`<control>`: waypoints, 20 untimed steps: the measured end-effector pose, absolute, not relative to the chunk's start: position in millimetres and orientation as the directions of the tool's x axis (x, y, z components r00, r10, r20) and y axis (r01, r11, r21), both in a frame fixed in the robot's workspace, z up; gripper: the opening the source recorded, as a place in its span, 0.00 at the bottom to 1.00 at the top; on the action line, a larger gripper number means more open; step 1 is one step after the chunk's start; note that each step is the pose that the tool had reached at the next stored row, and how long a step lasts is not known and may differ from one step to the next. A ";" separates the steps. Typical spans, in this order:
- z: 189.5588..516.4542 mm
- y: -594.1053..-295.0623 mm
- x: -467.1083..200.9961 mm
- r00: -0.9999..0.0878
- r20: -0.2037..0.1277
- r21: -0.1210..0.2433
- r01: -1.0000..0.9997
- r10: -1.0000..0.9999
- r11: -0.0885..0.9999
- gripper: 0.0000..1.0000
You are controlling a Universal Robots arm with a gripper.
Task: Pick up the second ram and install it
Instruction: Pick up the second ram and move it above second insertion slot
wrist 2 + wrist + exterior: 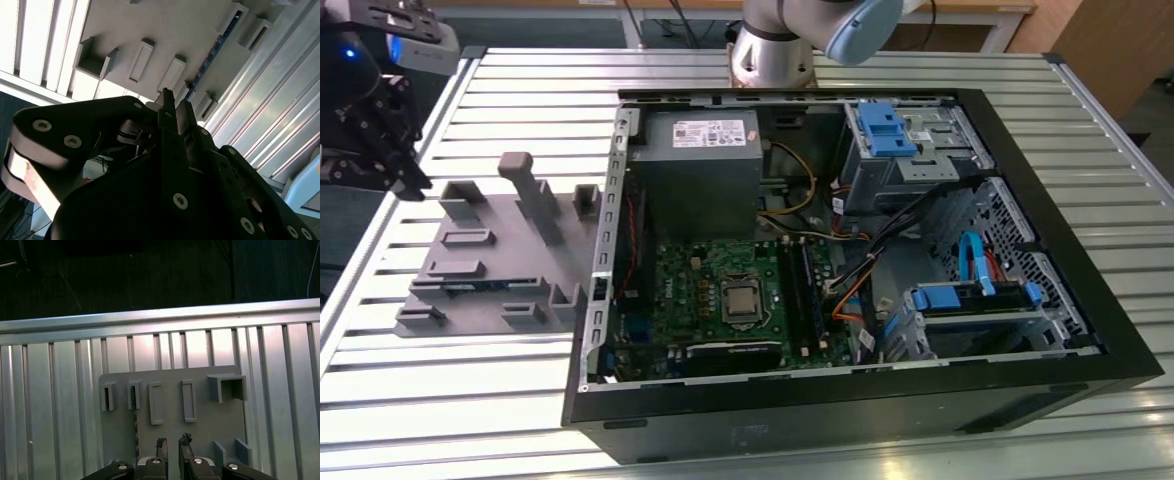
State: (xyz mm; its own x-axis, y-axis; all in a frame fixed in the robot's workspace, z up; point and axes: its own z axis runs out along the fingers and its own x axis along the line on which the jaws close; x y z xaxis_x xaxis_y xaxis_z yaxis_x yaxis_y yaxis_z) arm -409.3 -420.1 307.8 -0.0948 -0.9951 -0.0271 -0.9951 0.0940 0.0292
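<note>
Exterior view, from its left edge: gripper (403,180) hangs over the slatted tabletop (520,80) at the left edge, partly cut off by the frame. It is above the grey holder tray (520,260) and touches nothing. In the first wrist view the gripper (173,442) has its two fingertips (161,443) a narrow gap apart. Bare tray (210,430) shows between them and nothing is clamped. Tray contents: the second ram (464,285) stands on edge in slotted posts near the tray's front side. It appears as a thin dark strip in both wrist views (134,420) (207,60), just beside the fingertips' line and not between them. Only its upper edge shows; chips and label cannot be made out, and the post walls hide the rest. The tray's other pockets look bare. In the second wrist view the gripper (175,105) body covers much of the tray (150,30). Further right stands the open computer case (854,400), taking up most of the tabletop. It holds a grey power supply (700,170), a green motherboard (680,275) with a processor socket (740,300), long black slots (803,290), loose cables (854,255), and two drive cages with blue latches (887,130) (961,298). Cannot tell whether any slot is filled. The arm (774,50) rises at the tabletop's far edge, cut off at the top.
</note>
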 end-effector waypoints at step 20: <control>298.3 -428.5 -409.8 -0.094 -0.027 0.026 -0.995 -0.995 0.094 0.24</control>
State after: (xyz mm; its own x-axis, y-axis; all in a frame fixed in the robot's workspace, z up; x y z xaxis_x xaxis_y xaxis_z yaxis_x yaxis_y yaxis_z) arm -409.8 -428.5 298.3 -0.0944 -0.9952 -0.0272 -0.9953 0.0937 0.0258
